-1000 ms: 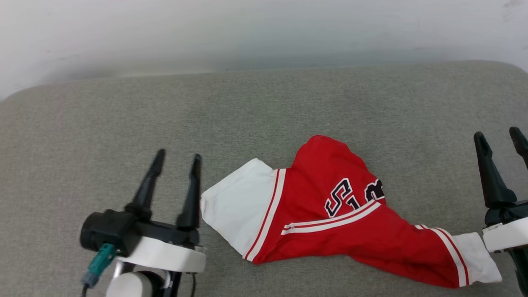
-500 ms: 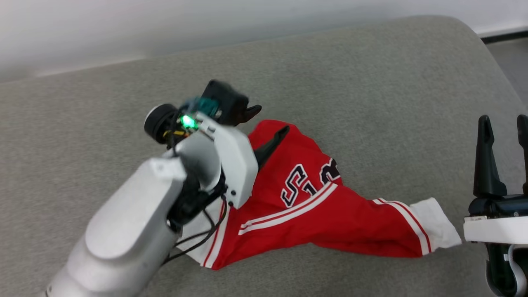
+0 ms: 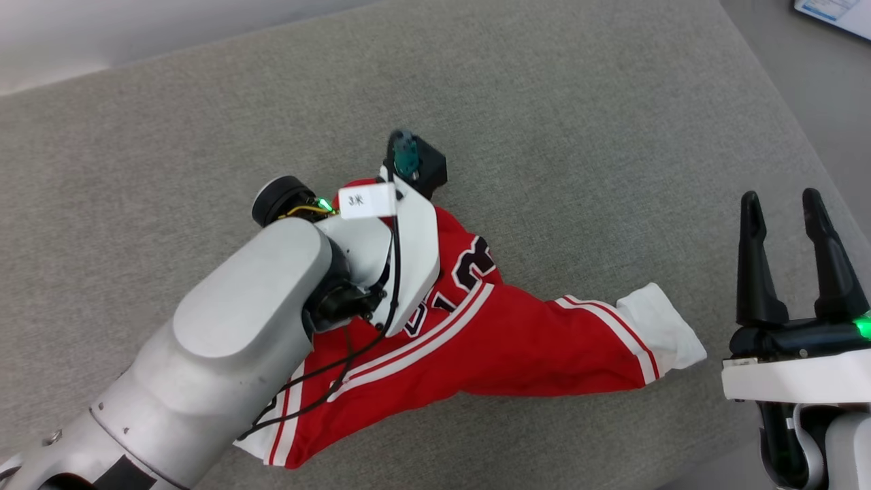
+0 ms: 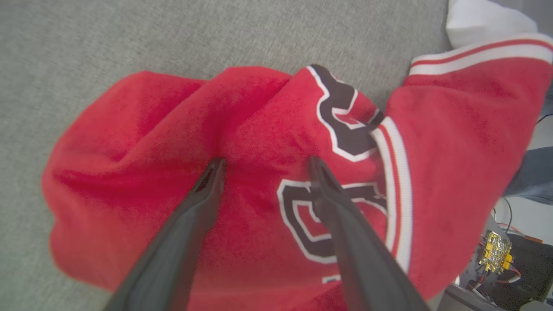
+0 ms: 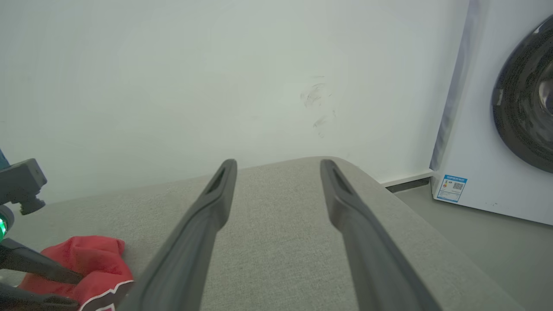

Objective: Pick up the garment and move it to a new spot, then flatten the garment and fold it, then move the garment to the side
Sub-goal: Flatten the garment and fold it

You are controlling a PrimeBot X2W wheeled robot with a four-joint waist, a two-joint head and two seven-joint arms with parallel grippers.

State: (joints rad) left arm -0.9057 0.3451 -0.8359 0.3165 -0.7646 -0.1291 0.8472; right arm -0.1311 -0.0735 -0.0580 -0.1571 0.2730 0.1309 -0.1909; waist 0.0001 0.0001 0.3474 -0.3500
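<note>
Left gripper (image 4: 265, 160) spread wide, tips on the garment (image 4: 129, 142) — right gripper (image 3: 780, 199) equally wide, empty.

White tag (image 3: 366, 201) on left arm (image 3: 245, 306) reads "3米"; garment (image 3: 517, 340) lettering (image 3: 471, 267) partly hidden, unreadable

Brightly and evenly lit, diffuse, without glare on the grey cushion (image 3: 578, 102). Shadowed only faintly along the near edge of the garment (image 3: 517, 340). Softly blurred across the red fabric in the left wrist view, sharper in the head view. Stretched by wide-angle distortion toward both wrist views' edges. Glinting palely on the washing machine's dark door (image 5: 522, 99).
</note>
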